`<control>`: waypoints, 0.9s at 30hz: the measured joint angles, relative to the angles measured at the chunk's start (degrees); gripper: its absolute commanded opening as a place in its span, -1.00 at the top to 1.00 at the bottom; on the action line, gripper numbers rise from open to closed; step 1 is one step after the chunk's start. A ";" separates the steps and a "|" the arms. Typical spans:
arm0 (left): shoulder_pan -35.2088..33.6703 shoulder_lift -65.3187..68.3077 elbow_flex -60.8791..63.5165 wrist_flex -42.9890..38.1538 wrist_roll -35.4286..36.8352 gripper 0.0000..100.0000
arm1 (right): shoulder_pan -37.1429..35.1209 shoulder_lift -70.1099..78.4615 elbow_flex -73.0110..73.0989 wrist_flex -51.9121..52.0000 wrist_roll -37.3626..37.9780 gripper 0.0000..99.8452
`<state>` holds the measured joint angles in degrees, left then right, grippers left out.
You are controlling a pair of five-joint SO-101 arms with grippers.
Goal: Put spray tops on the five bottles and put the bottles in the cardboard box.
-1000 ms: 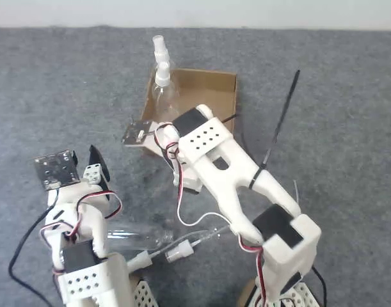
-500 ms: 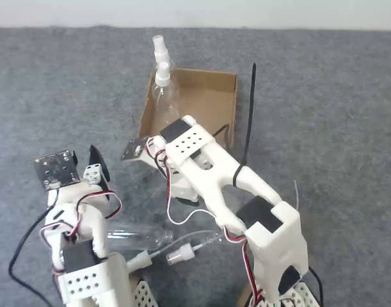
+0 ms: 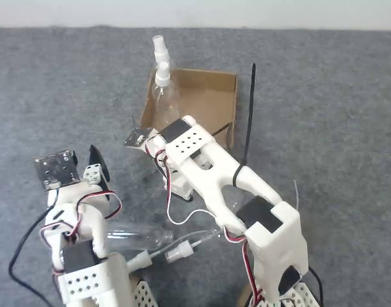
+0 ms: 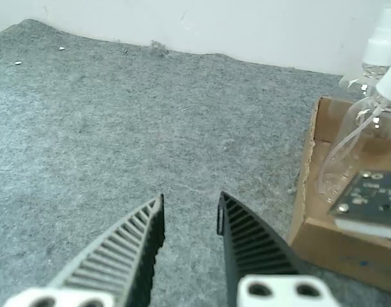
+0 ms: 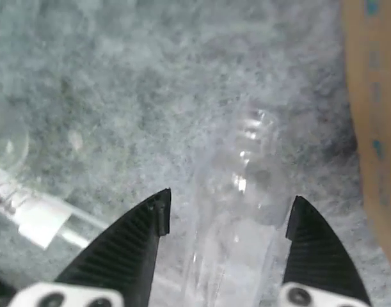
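**Stock on grey carpet (image 3: 329, 128)**

1. Cardboard box (image 3: 211, 99): far centre of carpet, open side up.
2. First upright bottle (image 3: 164, 89): clear, white spray top fitted. Stands in box at far-left corner.
3. Second upright bottle (image 3: 160, 48): same type, top fitted. Just behind no. 2 (inside or outside the box wall, can't tell).
4. Lying bottle (image 3: 141, 238): clear, on its side on carpet betw. the two arm bases, bare neck.
5. Loose spray top (image 3: 181, 252): white w/ thin tube, on carpet just beside no. 4's neck.
6. Fourth bottle (image 5: 246, 160): clear, lying on carpet near box's front-right corner.
7. Left gripper (image 4: 190, 201): near-left, well apart from box. Fingers slightly parted, nothing betw. them.
8. Right gripper (image 5: 230, 197): low over no. 6. Fingers spread wide either side of it, pads apart from it.
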<state>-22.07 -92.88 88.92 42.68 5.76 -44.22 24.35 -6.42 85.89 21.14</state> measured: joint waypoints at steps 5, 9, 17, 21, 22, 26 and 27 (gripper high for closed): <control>0.00 0.00 0.00 0.00 0.00 0.74 | 0.00 0.00 0.88 -2.29 -0.26 0.62; 0.00 0.00 0.00 0.00 0.00 0.74 | 0.00 0.00 0.88 -2.37 -0.26 0.62; 0.00 0.00 0.00 0.00 0.00 0.74 | 0.09 0.00 1.85 -2.46 -0.26 0.49; 0.00 0.00 0.00 0.00 0.00 0.74 | 0.00 0.53 2.55 -1.67 -0.26 0.49; 0.00 0.00 0.00 0.00 0.00 0.74 | 0.09 0.53 2.55 -1.67 -0.26 0.49; 0.00 0.00 0.00 0.00 0.00 0.74 | 0.09 0.53 2.55 -1.67 -0.26 0.57; 0.00 0.00 0.00 0.00 0.00 0.74 | 0.00 0.53 2.55 -1.67 -0.26 0.60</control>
<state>-22.07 -92.88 88.92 42.68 5.76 -44.22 24.88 -3.87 84.22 20.88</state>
